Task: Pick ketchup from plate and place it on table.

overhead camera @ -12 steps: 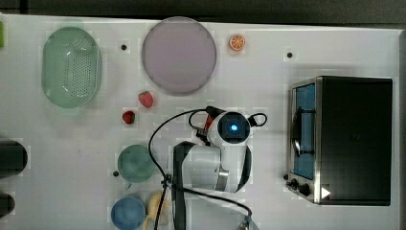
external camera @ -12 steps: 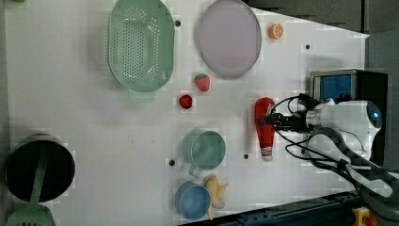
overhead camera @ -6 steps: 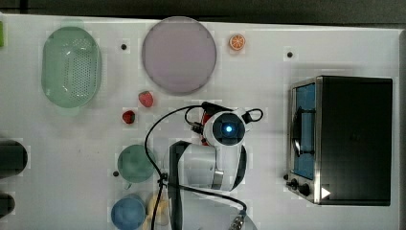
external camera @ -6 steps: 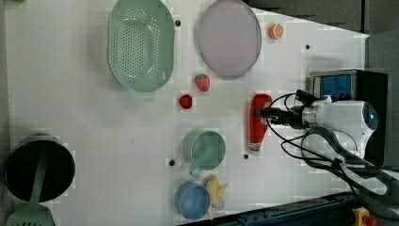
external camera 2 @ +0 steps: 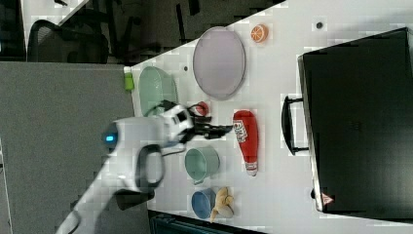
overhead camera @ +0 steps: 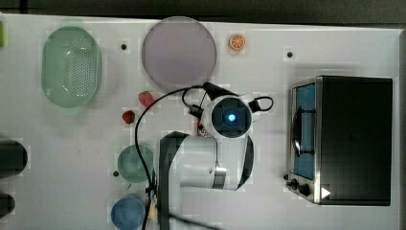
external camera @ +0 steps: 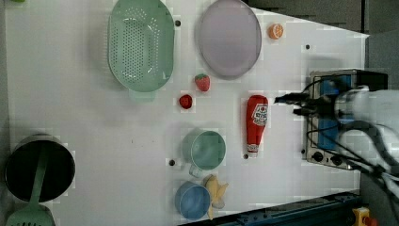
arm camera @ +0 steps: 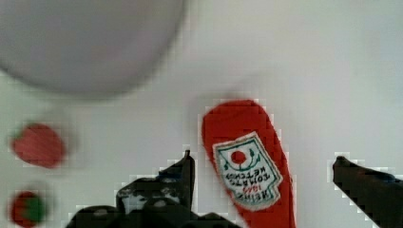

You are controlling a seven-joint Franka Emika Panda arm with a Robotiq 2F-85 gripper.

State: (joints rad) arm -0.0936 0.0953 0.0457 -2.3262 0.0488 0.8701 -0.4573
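Observation:
The ketchup (external camera: 256, 123) is a red bottle with a white label. It lies flat on the white table (external camera: 94, 117), below the left view's lilac-grey plate (external camera: 229, 37) and apart from it. My gripper (external camera: 289, 105) hangs open over the table, just to the left view's right of the bottle, holding nothing. In the wrist view the ketchup (arm camera: 244, 161) lies between the spread fingertips (arm camera: 187, 159) of my gripper (arm camera: 263, 161), with the plate (arm camera: 85, 42) beyond. In the right view the gripper (external camera 2: 221, 129) points at the ketchup (external camera 2: 246, 138).
A black toaster oven (overhead camera: 354, 139) stands at the top view's right. A green perforated basket (overhead camera: 71, 67), two strawberry pieces (overhead camera: 146, 98), a green mug (overhead camera: 135, 163), a blue cup (overhead camera: 128, 213) and an orange slice (overhead camera: 237, 41) lie around. A dark pot (external camera: 37, 169) sits at the left view's lower left.
The jaws have opened and let go of the ketchup, which now lies still on the table. The hand has drawn back toward the left view's right.

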